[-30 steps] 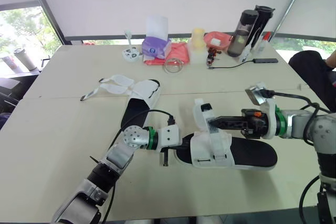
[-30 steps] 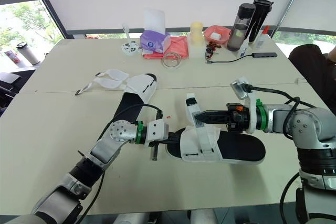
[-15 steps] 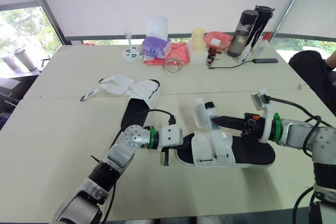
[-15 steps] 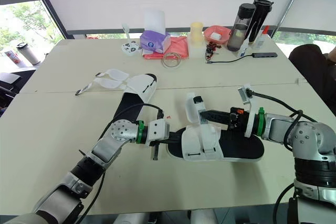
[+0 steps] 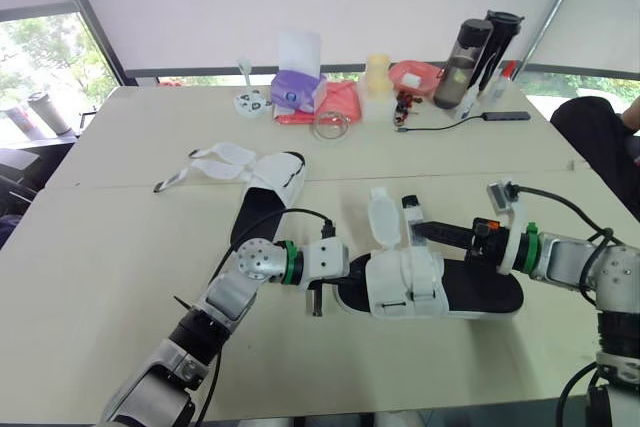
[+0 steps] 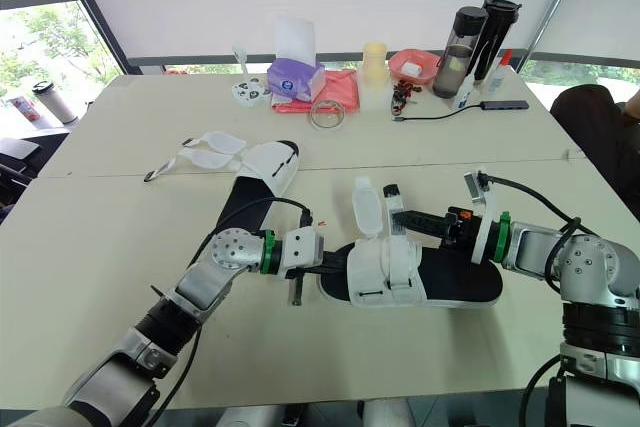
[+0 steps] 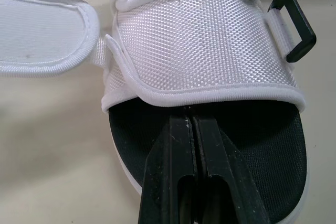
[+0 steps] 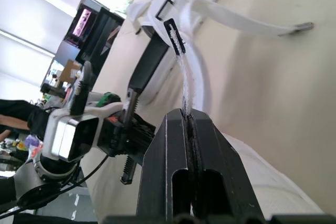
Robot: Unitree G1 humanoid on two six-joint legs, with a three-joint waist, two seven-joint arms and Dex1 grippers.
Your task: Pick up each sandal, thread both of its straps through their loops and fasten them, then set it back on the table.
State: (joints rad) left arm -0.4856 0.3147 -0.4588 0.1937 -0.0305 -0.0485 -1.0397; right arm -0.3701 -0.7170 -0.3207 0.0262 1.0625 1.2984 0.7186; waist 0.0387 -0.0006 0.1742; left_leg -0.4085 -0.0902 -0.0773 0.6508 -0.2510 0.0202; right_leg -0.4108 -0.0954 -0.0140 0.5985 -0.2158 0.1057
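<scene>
Since a second ago my right gripper [image 5: 416, 231] has drawn back toward its own side, carrying the black-tipped strap [image 5: 411, 210] clear of the other loose flap [image 5: 380, 217]. Its fingers are pressed flat together on that strap. My left gripper [image 7: 191, 124] is resting shut on the toe of the near sandal [image 5: 405, 282], which lies on the table [image 5: 120, 247]. I judge the thin strap could slip from the pinch, or a hard pull could twist the sandal out from under my left gripper.
</scene>
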